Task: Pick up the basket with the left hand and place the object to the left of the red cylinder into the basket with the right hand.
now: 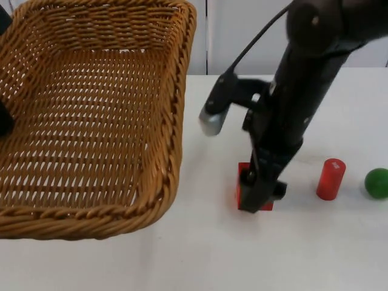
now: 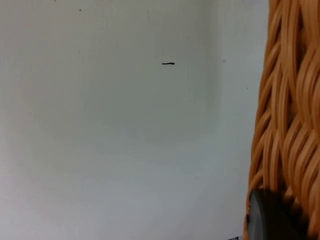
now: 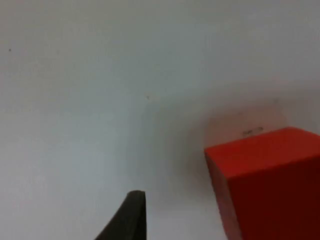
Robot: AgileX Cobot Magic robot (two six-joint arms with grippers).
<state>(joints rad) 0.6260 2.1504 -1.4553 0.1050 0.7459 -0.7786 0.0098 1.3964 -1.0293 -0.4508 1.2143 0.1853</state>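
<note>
The red block [image 1: 242, 193] is seen on the white desk [image 1: 212, 260], left of the red cylinder [image 1: 330, 179], with the right gripper [image 1: 257, 197] lowered over it, jaws apart around it. Farther right, a green ball [image 1: 377, 182] rests. The basket [image 1: 91, 115] is held raised by the left gripper [image 2: 267, 217], jaws clenched on its rim.
</note>
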